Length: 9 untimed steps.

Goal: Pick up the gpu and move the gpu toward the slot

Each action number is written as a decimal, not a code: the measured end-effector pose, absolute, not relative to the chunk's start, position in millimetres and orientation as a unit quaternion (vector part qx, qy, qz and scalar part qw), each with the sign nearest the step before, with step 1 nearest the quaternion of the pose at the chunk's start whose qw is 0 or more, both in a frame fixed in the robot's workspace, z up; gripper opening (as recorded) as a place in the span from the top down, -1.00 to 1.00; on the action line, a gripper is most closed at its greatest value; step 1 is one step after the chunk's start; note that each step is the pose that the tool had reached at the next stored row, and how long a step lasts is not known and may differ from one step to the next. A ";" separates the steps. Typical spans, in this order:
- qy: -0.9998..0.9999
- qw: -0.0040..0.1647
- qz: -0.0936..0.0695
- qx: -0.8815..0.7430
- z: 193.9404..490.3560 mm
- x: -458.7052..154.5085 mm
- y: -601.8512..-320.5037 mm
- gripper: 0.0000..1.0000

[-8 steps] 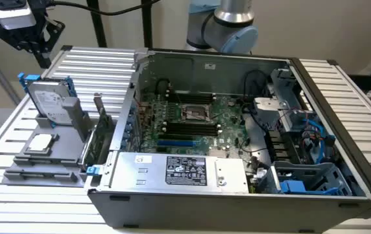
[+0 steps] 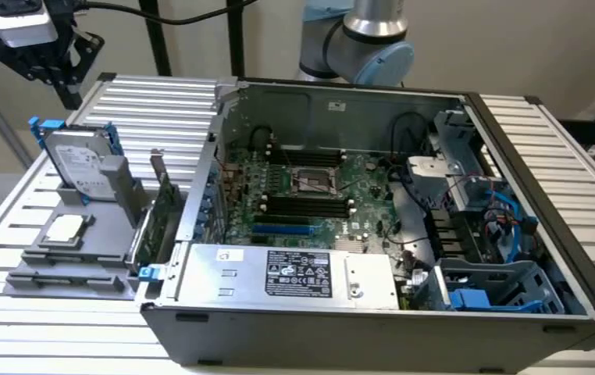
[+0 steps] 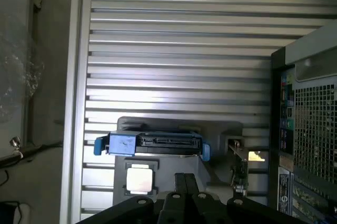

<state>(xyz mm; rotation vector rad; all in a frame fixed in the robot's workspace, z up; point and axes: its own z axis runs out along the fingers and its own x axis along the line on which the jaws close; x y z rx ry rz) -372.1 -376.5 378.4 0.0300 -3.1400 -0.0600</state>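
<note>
My pincer [image 2: 66, 90] hangs above the far corner of the slatted table [image 2: 547, 156], on the exterior view's left, well apart from the open computer case [image 2: 381, 328]. In the wrist view the two fingers [image 3: 180, 183] lie pressed together, closed on nothing.

The gpu [image 2: 158, 219] stands on edge in the grey holder [image 2: 69, 273], just beside the outer wall of the case, with its metal bracket uppermost. It is untouched. In the wrist view it appears edge-on [image 3: 241, 167].

The hard drive [image 2: 79, 168] with blue rails stands upright in the same holder. A processor chip [image 2: 65, 228] lies flat near it. The motherboard [image 2: 318, 183] is exposed inside the case.
</note>
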 end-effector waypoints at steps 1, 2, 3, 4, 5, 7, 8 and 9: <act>-1.000 0.000 -0.019 0.010 378.4 -372.1 -376.5 0.79; -1.000 0.000 -0.019 0.010 378.4 -372.1 -376.5 0.79; -1.000 0.000 -0.019 0.010 378.4 -372.1 -376.5 0.79; -1.000 0.000 -0.019 0.010 378.4 -372.1 -376.6 0.79; -1.000 0.001 -0.019 0.010 378.6 -372.1 -377.7 0.79; -1.000 0.001 -0.019 0.009 378.4 -372.0 -385.3 0.79; -1.000 0.001 -0.019 0.009 378.4 -372.0 -389.8 0.79; -1.000 0.001 -0.019 0.010 378.4 -371.9 -394.5 0.79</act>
